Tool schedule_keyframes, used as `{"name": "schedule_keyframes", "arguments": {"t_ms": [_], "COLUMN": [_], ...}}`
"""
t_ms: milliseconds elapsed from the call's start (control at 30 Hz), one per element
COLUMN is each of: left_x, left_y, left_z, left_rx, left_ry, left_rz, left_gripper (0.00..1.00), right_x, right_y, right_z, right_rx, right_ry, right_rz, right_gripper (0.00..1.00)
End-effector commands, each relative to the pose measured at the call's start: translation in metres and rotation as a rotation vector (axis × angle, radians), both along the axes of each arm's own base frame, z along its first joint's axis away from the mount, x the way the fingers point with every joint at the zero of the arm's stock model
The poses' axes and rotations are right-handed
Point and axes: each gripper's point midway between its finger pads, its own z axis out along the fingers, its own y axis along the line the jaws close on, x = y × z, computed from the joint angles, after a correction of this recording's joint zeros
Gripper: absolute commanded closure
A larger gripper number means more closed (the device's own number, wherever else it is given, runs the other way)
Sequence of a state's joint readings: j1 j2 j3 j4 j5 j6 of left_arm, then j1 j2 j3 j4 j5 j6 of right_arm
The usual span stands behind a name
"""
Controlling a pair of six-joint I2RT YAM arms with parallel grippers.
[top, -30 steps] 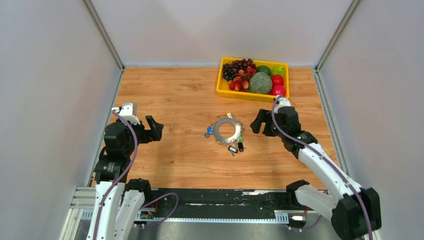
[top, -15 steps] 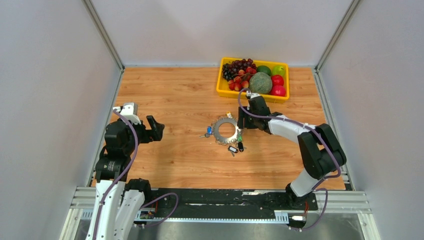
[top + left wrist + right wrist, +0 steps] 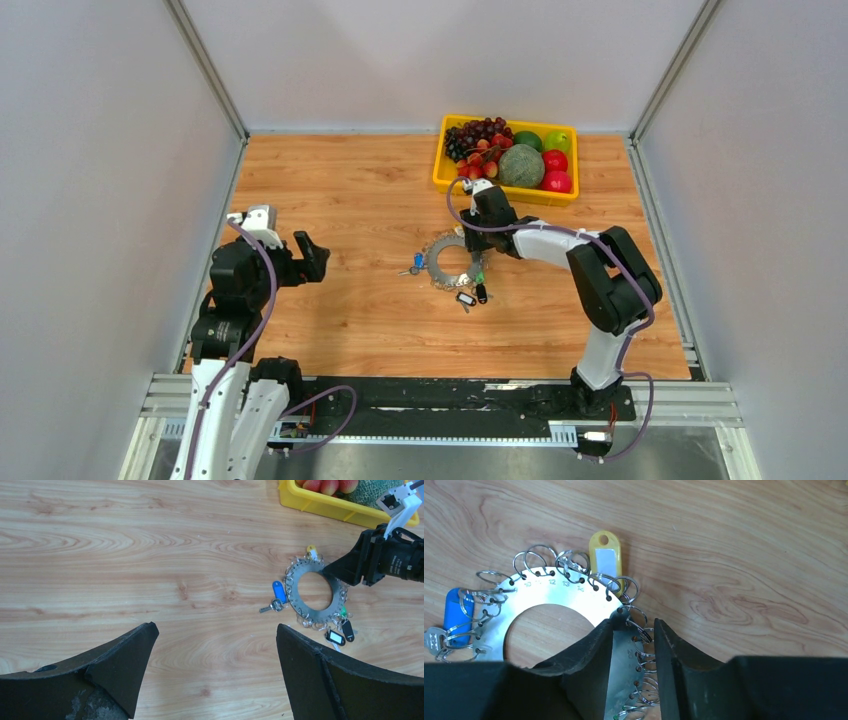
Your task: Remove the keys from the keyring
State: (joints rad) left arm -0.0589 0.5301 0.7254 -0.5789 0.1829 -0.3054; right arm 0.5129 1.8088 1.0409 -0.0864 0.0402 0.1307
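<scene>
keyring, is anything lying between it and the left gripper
Nothing visible does: only table wood shows between the left gripper and the keyring. The right gripper straddles the ring's rim on the side away from the left gripper.

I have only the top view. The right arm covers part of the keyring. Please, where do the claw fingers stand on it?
Observer: In the right wrist view the right claw straddles the keyring edge: one finger over the plate, the other outside, with wire loops between them.
Operator: Is it gripping?
Observer: I cannot tell; a narrow gap shows between the fingers.
Operator: Which key tag is nearest to the claw?
Observer: The yellow tag, just beyond the fingertips; its white label faces up.
</scene>
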Motion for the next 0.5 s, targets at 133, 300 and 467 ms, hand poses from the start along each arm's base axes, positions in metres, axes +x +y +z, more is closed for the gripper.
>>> {"name": "schedule_keyframes", "arguments": {"t_ms": [133, 300, 467], "left_x": [0.005, 0.005, 0.005], "left_y": [-0.004, -0.009, -0.029], "left_z": [0.002, 0.002, 0.007], "left_rx": [-0.008, -0.016, -0.11], "left_ry": [-0.015, -0.013, -0.006], "left_rz": [-0.017, -0.049, -0.125], "left_gripper": [0.0, 0.0, 0.0], "right_x": [0.024, 0.014, -0.006], "right_y": [0.003, 0.012, 0.024], "right_z": [0.008, 0.041, 0.083], "right_rx": [-0.04, -0.039, 0.065], "right_ry": [-0.068, -0.134, -0.166], "right_rz": [0.007, 0.036, 0.089], "right_gripper": [0.97, 1.0, 1.0]}}
